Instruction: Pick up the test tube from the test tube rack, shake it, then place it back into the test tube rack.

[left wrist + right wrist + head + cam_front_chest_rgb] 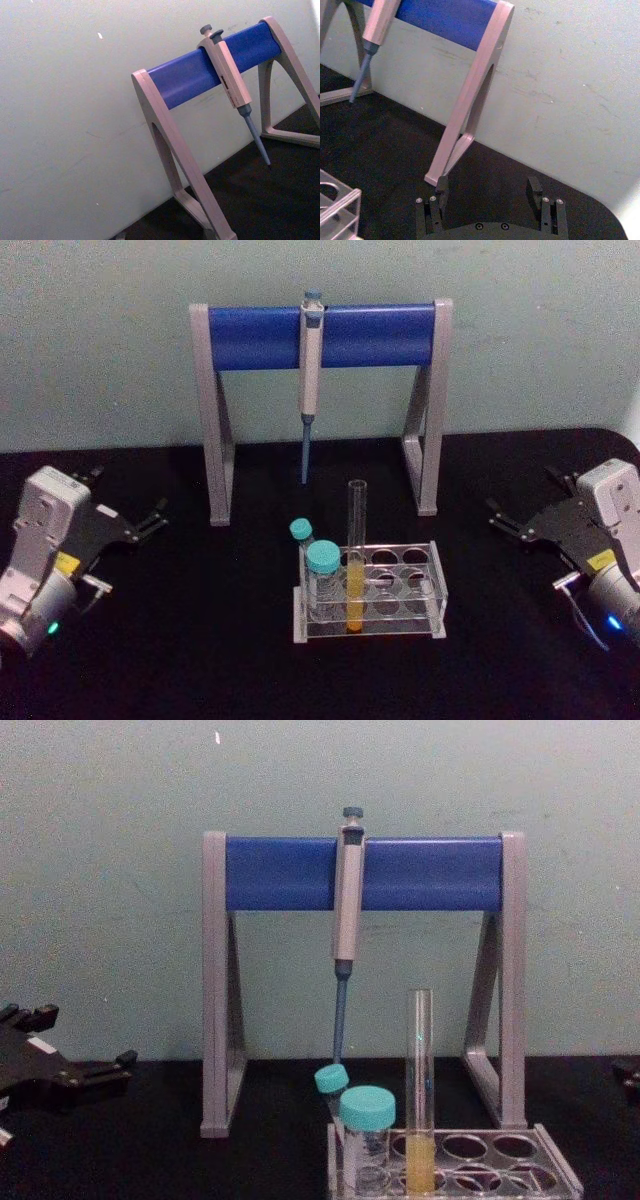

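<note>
From the head view, my left gripper (128, 495) is hovering over the bench's left edge and my right gripper (522, 497) over its right edge. Both are spread and holding nothing, well apart from the work. The test tube (356, 540) is standing upright in the front row of the test tube rack (432, 570), mid-bench toward the front edge, its yellow liquid settled low. I judge the rack is holding it steady for a pinch on the bare glass above.

My left wrist view is looking at the pipette stand (210, 70) along the bench's back edge, with the pipette (227, 75) hanging from its blue bar.

In my right wrist view my fingers (441, 189) are gaping wide, and a corner of the rack is lying off to one side across open black bench.

From the chest view, two teal-capped vials (366, 1120) are crowding the tube's left side. The right side is lying open, so I judge my right approach is freer.
</note>
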Tool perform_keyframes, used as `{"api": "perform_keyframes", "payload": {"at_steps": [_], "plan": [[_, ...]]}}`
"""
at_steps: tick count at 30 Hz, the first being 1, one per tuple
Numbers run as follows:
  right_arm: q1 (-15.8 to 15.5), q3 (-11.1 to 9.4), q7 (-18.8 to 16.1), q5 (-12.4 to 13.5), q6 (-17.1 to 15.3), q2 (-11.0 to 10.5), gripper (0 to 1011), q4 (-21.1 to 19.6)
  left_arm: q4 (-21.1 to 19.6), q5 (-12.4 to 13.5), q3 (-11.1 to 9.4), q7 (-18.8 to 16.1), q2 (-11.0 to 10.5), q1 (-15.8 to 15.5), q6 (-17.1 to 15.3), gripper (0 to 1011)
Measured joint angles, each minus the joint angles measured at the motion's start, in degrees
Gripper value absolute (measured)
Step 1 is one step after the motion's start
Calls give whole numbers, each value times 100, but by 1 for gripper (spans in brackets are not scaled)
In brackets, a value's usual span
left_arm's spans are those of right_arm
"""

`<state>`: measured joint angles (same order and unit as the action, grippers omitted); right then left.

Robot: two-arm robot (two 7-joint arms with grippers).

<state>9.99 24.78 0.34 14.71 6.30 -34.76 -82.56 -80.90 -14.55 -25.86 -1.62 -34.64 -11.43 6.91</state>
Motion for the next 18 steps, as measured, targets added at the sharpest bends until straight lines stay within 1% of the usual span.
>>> {"api": "perform_keyframes", "payload": {"at_steps": [2, 4, 6, 7, 8, 9, 10, 11, 14, 15, 17, 18], "plan": [[-71, -35, -27, 21, -25, -20, 1000, -83, 0, 0, 0, 0, 0, 0, 0, 1001], [-199, -91, -75, 80, -69, -61, 1000, -256, 0, 0, 0, 0, 0, 0, 0, 1001], [-359, -165, -189, 226, -120, -108, 1000, -458, 0, 0, 0, 0, 0, 0, 0, 1001], [-476, -227, -294, 382, -155, -136, 1000, -615, 0, 0, 0, 0, 0, 0, 0, 1001], [-476, -227, -294, 382, -155, -136, 1000, -615, 0, 0, 0, 0, 0, 0, 0, 1001], [-589, -290, -450, 568, -189, -156, 1000, -766, 0, 0, 0, 0, 0, 0, 0, 1001], [-644, -318, -521, 662, -203, -164, 1000, -840, 0, 0, 0, 0, 0, 0, 0, 1001], [-743, -381, -685, 872, -233, -173, 1000, -985, 0, 0, 0, 0, 0, 0, 0, 1001], [-853, -445, -918, 1128, -282, -182, 1000, -1173, 0, 0, 0, 0, 0, 0, 0, 1001], [-898, -469, -1060, 1275, -326, -184, 1000, -1269, 0, 0, 0, 0, 0, 0, 0, 1001], [-931, -482, -1241, 1428, -390, -185, 1000, -1362, 0, 0, 0, 0, 0, 0, 0, 1001], [-942, -488, -1427, 1579, -464, -184, 1000, -1441, 0, 0, 0, 0, 0, 0, 0, 1001]]}}
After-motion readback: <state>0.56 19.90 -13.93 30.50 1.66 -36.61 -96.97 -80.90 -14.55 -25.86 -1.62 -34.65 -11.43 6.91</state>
